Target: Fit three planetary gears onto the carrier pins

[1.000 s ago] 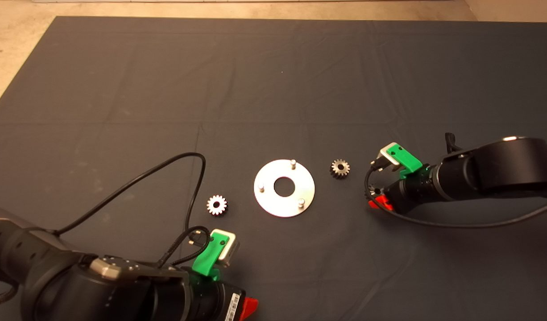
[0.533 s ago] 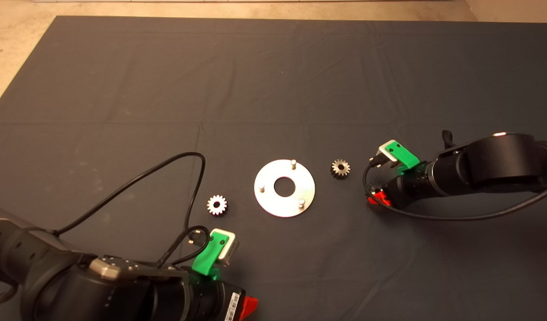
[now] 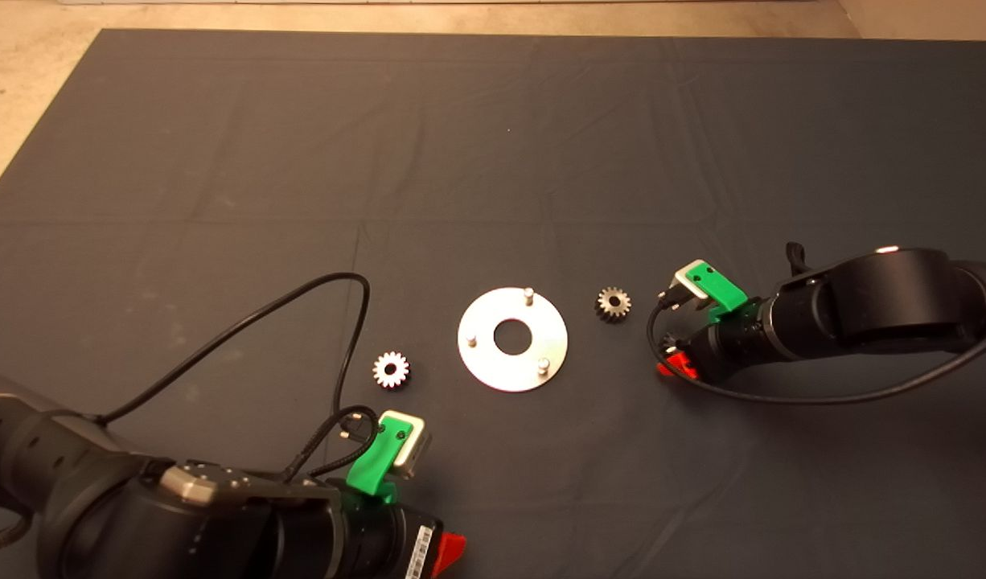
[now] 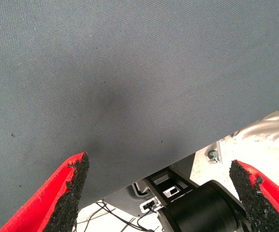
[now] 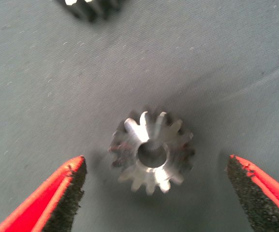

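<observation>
The silver disc (image 3: 512, 338) lies mid-mat, and its three carrier pins (image 3: 528, 294) stand bare. One planetary gear (image 3: 392, 369) rests on the mat left of the disc. A darker one (image 3: 614, 304) rests to the disc's right. The right wrist view shows a third gear (image 5: 152, 152) flat on the mat between the fingers of my right gripper (image 5: 155, 162), which is open and apart from it. The dark gear's edge (image 5: 89, 7) shows beyond. In the head view my right gripper (image 3: 674, 363) hangs right of the disc and covers that third gear. My left gripper (image 4: 159, 164) is open.
The left arm is parked at the mat's lower left, with its black cable (image 3: 300, 297) looping toward the left gear. The left gripper (image 3: 451, 551) sits at the mat's front edge. Bare floor (image 3: 26, 72) borders the mat at the far left.
The right arm has shifted slightly left, toward the disc, carrying its open gripper over the third gear. The left arm, the disc and the two visible gears have not moved.
</observation>
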### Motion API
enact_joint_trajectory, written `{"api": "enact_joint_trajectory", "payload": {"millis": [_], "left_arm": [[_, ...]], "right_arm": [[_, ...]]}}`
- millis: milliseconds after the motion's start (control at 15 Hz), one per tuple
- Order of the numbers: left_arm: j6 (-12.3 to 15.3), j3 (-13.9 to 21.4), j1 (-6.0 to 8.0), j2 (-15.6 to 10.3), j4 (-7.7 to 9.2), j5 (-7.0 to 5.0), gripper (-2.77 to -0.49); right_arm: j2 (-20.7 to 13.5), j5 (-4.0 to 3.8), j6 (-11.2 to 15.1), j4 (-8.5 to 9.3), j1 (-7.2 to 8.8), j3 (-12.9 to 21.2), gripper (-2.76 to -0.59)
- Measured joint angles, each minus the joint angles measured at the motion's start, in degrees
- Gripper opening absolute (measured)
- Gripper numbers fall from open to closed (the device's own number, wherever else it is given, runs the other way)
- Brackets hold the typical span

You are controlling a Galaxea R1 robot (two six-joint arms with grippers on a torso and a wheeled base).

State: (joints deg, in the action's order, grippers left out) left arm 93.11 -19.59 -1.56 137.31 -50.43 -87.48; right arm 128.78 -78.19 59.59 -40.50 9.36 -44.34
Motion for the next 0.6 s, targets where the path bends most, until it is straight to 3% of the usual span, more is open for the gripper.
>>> {"api": "enact_joint_trajectory", "payload": {"millis": [200, 600], "left_arm": [[0.0, 0.0, 0.0, 0.0, -0.01, 0.0, -1.19], [0.02, 0.0, 0.0, 0.0, -0.12, 0.01, -1.19]], "right_arm": [[0.94, 0.02, -0.04, -0.01, -1.07, -0.54, -1.3], [1.07, 0.02, -0.05, -0.02, -1.12, -0.62, -1.57]]}}
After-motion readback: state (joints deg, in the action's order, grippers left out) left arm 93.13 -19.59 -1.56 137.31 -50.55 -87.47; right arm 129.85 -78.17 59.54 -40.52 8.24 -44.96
